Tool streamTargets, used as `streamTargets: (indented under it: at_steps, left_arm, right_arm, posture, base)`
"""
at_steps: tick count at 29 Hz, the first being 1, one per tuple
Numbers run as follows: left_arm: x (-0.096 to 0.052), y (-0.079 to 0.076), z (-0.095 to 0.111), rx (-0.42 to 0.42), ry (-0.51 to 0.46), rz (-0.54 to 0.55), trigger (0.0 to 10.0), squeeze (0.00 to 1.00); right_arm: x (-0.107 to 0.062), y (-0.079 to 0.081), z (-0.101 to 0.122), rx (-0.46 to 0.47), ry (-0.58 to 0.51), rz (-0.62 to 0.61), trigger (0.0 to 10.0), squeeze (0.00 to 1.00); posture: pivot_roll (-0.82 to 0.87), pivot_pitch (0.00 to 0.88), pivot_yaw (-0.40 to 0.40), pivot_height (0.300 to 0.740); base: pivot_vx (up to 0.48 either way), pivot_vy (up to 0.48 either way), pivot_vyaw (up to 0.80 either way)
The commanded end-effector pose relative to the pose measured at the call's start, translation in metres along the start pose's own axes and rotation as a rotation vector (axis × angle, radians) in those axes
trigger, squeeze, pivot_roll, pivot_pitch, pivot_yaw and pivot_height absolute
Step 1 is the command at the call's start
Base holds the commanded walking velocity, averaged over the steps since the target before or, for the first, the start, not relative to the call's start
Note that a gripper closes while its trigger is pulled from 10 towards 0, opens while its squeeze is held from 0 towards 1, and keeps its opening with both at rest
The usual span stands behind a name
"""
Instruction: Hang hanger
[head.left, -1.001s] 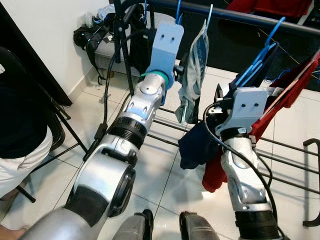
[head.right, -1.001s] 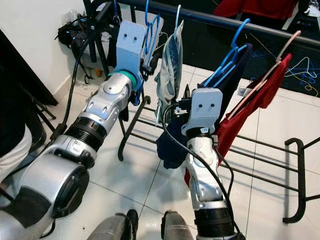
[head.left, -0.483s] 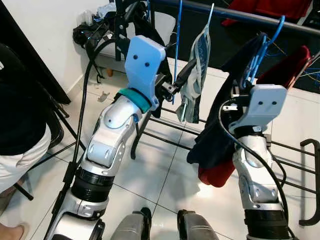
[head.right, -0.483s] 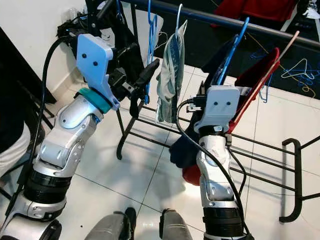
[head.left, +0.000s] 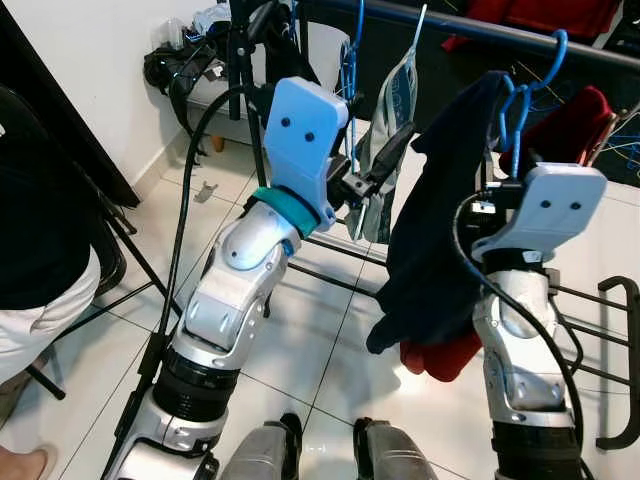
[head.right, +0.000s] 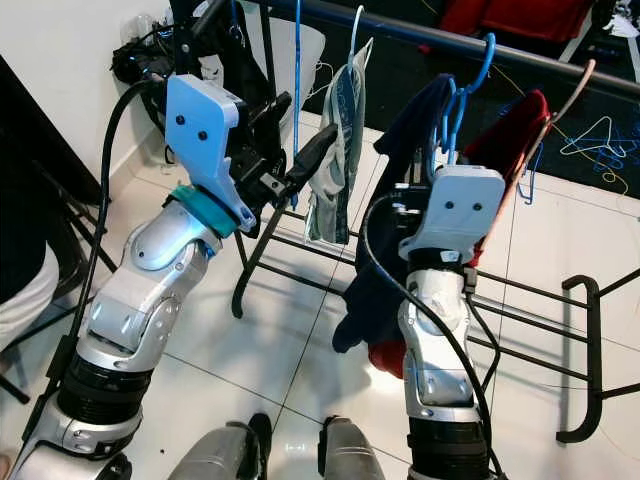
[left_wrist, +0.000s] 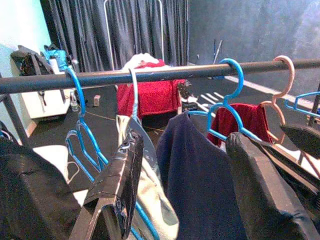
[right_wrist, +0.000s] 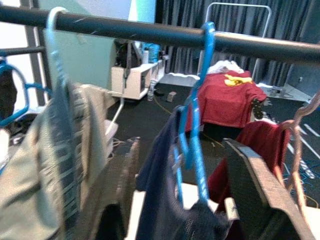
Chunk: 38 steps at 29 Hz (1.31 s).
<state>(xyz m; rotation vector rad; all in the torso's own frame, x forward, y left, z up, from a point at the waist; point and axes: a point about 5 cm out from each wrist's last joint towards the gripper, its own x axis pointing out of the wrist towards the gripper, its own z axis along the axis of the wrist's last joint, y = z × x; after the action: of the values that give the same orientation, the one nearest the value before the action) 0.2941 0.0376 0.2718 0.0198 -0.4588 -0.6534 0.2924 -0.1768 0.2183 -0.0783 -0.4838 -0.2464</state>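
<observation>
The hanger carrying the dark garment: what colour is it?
Blue hanger, clearest in the right wrist view.

The right gripper (right_wrist: 182, 200) sits behind its own wrist housing in the head views; the navy garment (head.left: 440, 230) covers part of the blue hanger (head.left: 520, 110), leaving its hook, neck and part of its arms bare; a seated person (head.left: 40, 250) is cut by the frame edge; the red garment (head.left: 440, 355) is mostly hidden.

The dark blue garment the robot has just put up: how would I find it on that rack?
Follow the black rail across the rack. Between the pale patterned cloth and the red garment hangs the navy garment on a bright blue hanger, above the right gripper. It is the darkest of the three.
</observation>
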Motion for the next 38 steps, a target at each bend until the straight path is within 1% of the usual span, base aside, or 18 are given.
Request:
streamTargets:
  at_steps: [1,2,3,6,9,11,13,15,20,24,25,26,27,30,31,33,34,38]
  left_arm:
    - [-0.003,-0.006,0.001,0.004,0.015,-0.025,10.0,0.0]
    - [-0.003,-0.006,0.001,0.004,0.015,-0.025,10.0,0.0]
    - [-0.004,-0.008,0.002,0.007,0.02,-0.034,10.0,0.0]
    - [-0.004,-0.009,0.003,0.011,0.025,-0.038,10.0,0.0]
    - [-0.004,-0.009,0.003,0.011,0.025,-0.038,10.0,0.0]
    - [-0.005,-0.008,0.003,0.022,0.035,-0.03,10.0,0.0]
    - [-0.006,-0.007,0.003,0.027,0.039,-0.023,10.0,0.0]
    - [-0.006,-0.007,0.003,0.027,0.039,-0.023,10.0,0.0]
    - [-0.008,-0.004,0.003,0.035,0.051,-0.008,10.0,0.0]
    - [-0.008,-0.004,0.003,0.035,0.053,-0.007,10.0,0.0]
    - [-0.008,-0.004,0.003,0.037,0.055,-0.005,10.0,0.0]
    - [-0.008,-0.004,0.003,0.037,0.055,-0.005,10.0,0.0]
    - [-0.008,-0.003,0.004,0.038,0.058,-0.003,10.0,0.0]
    - [-0.008,-0.003,0.004,0.04,0.06,-0.001,10.0,0.0]
    - [-0.008,-0.002,0.004,0.041,0.062,0.001,10.0,0.0]
    - [-0.008,-0.002,0.004,0.041,0.062,0.001,10.0,0.0]
    - [-0.008,-0.002,0.004,0.043,0.064,0.003,10.0,0.0]
    - [-0.008,-0.001,0.004,0.044,0.068,0.008,10.0,0.0]
  right_arm:
    - [0.007,-0.004,-0.009,0.027,0.06,-0.013,10.0,1.0]
    - [0.007,-0.004,-0.009,0.027,0.06,-0.013,10.0,1.0]
    - [0.019,-0.005,-0.013,0.056,0.096,-0.017,10.0,0.03]
    - [0.034,-0.009,-0.017,0.081,0.124,-0.028,10.0,0.0]
    - [0.034,-0.009,-0.017,0.081,0.124,-0.028,10.0,0.0]
    - [0.065,-0.02,-0.02,0.121,0.178,-0.027,10.0,0.0]
    - [0.078,-0.024,-0.019,0.134,0.2,-0.002,10.0,0.0]
    - [0.078,-0.024,-0.019,0.134,0.2,-0.002,10.0,0.0]
    - [0.106,-0.04,-0.014,0.103,0.244,0.013,10.0,0.0]
    - [0.109,-0.042,-0.014,0.097,0.25,0.015,10.0,0.0]
    - [0.111,-0.042,-0.013,0.089,0.259,0.033,7.5,0.0]
    - [0.111,-0.042,-0.013,0.089,0.259,0.033,7.5,0.0]
    - [0.113,-0.041,-0.015,0.083,0.279,0.063,4.6,0.0]
    - [0.114,-0.04,-0.017,0.076,0.301,0.099,3.7,0.0]
    - [0.115,-0.038,-0.018,0.067,0.315,0.133,1.5,0.0]
    - [0.115,-0.038,-0.018,0.067,0.315,0.133,1.5,0.0]
    - [0.115,-0.037,-0.019,0.064,0.326,0.163,0.0,0.0]
    - [0.118,-0.035,-0.02,0.066,0.34,0.231,0.0,0.0]
  posture:
    - [-0.11,0.166,0.097,0.74]
    - [-0.11,0.166,0.097,0.74]
    - [-0.11,0.166,0.095,0.74]
    - [-0.1,0.163,0.094,0.74]
    - [-0.1,0.163,0.094,0.74]
    - [-0.09,0.157,0.088,0.74]
    - [-0.09,0.157,0.087,0.74]
    - [-0.09,0.157,0.087,0.74]
    - [-0.08,0.156,0.086,0.74]
    - [-0.08,0.156,0.086,0.74]
    - [-0.08,0.155,0.087,0.74]
    - [-0.08,0.155,0.087,0.74]
    - [-0.08,0.154,0.088,0.74]
    - [-0.08,0.152,0.089,0.74]
    - [-0.08,0.15,0.089,0.74]
    - [-0.08,0.15,0.089,0.74]
    - [-0.08,0.148,0.089,0.74]
    - [-0.08,0.144,0.091,0.74]
  base:
    - [0.0,0.0,0.0]
    - [0.0,0.0,0.0]
    - [0.0,0.0,0.0]
    - [0.0,0.0,0.0]
    - [0.0,0.0,0.0]
    - [0.0,0.0,0.0]
    - [0.0,0.0,0.0]
    - [0.0,0.0,0.0]
    - [0.0,0.0,0.0]
    - [0.0,0.0,0.0]
    - [0.0,0.0,0.0]
    - [0.0,0.0,0.0]
    - [0.0,0.0,0.0]
    - [0.0,0.0,0.0]
    - [0.0,0.0,0.0]
    - [0.0,0.0,0.0]
    - [0.0,0.0,0.0]
    - [0.0,0.0,0.0]
